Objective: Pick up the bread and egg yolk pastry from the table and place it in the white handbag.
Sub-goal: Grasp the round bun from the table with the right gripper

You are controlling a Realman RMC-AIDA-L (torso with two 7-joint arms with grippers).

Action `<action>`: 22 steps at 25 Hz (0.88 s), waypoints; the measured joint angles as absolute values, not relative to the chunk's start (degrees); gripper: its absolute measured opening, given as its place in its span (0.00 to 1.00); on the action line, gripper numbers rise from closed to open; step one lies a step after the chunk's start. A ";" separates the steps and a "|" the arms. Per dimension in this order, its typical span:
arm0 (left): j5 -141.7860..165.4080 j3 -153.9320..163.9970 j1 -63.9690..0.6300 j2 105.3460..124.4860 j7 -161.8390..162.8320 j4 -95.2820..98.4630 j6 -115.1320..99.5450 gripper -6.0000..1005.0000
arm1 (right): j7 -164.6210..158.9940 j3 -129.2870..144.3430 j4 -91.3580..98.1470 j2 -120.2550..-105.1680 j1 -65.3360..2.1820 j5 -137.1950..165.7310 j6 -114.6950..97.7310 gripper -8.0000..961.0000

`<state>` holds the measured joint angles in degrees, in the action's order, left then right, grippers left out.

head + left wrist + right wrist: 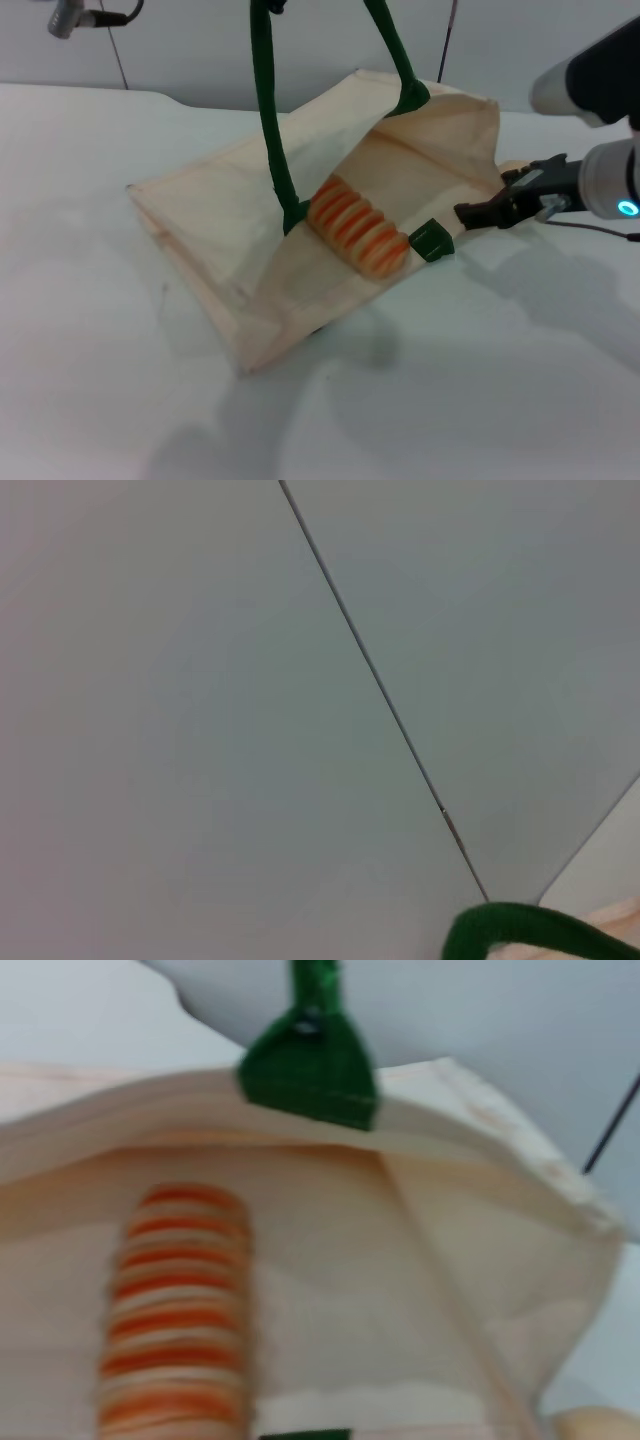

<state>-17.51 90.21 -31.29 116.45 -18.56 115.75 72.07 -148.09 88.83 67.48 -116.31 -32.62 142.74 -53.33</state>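
The white handbag (220, 215) lies on the table with its mouth propped open toward the right, and the right wrist view looks into it (420, 1260). One dark green handle is pulled taut up out of the head view; a bit of green handle (520, 930) shows in the left wrist view. The left gripper itself is out of sight. The striped bread (358, 228) rests inside the bag's mouth (178, 1310). My right gripper (480, 205) hovers just outside the mouth, open and empty. A pale beige round thing, probably the egg yolk pastry (513, 168), sits on the table just behind that gripper.
The white table (470, 380) spreads around the bag. A grey wall (200, 680) stands behind it. A green handle tab (432, 240) hangs at the bag's near lip.
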 joint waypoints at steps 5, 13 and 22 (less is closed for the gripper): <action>-17.48 90.34 -31.19 116.45 -17.88 115.75 72.07 0.13 | -148.09 86.06 67.07 -116.26 -32.60 145.15 -52.96 0.86; -17.47 90.69 -30.71 116.45 -16.44 115.75 72.43 0.13 | -148.02 84.33 65.51 -116.11 -32.81 146.40 -50.60 0.86; -17.13 90.48 -28.33 116.41 -14.33 115.75 72.13 0.13 | -147.89 84.01 64.01 -116.08 -33.37 146.43 -48.64 0.86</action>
